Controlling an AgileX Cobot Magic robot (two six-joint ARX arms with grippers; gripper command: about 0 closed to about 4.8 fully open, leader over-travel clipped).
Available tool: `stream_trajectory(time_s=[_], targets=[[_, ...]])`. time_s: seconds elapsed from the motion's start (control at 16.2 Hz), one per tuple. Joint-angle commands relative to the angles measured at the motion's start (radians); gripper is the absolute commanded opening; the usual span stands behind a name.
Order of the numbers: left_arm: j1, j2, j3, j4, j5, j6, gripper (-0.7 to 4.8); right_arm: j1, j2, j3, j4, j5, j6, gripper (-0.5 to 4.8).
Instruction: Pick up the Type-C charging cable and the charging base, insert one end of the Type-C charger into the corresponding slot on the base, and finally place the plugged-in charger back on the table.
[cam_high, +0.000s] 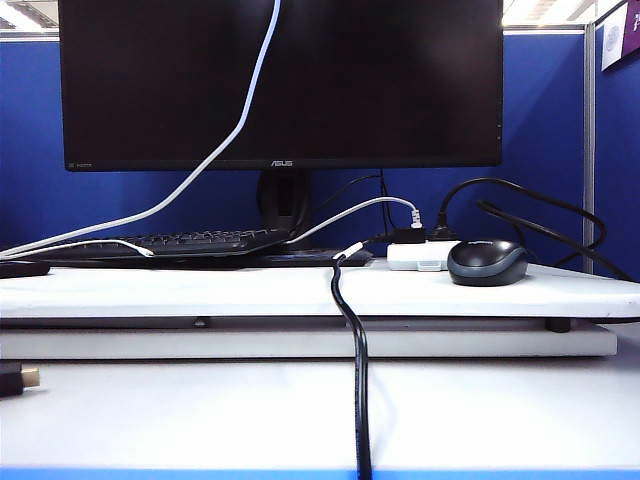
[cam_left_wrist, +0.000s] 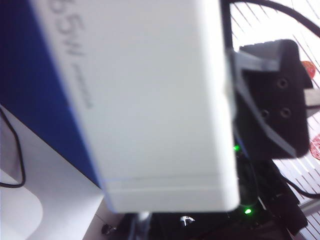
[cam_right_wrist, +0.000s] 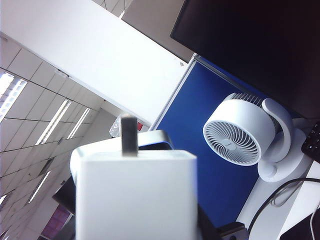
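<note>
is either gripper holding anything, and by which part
The right gripper clamps the charging base by its sides. What the shut left gripper holds, if anything, cannot be told. Both are outside the exterior view.

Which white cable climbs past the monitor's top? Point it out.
The thin Type-C charging cable, running up across the black screen out of frame; the thicker white cable only arcs low into the small white box.
</note>
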Motion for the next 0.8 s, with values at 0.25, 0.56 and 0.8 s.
stream_trajectory(time_s=[0.25,0.56,0.8], targets=[[0.0,-0.008,0.003,0.036,-0.005,-0.017,-0.06,-0.029,-0.012,0.007,0.028,0.003,-0.008,-0.01],[0.0,-0.008,0.003,0.106,-0.006,-0.068,-0.06,-0.033,-0.012,0.007,0.031,0.002,-0.008,-0.01],[0.0,-0.008,0.003,0.109,-0.006,-0.07,-0.06,-0.032,-0.011,0.007,0.052,0.007,-0.007,0.0]])
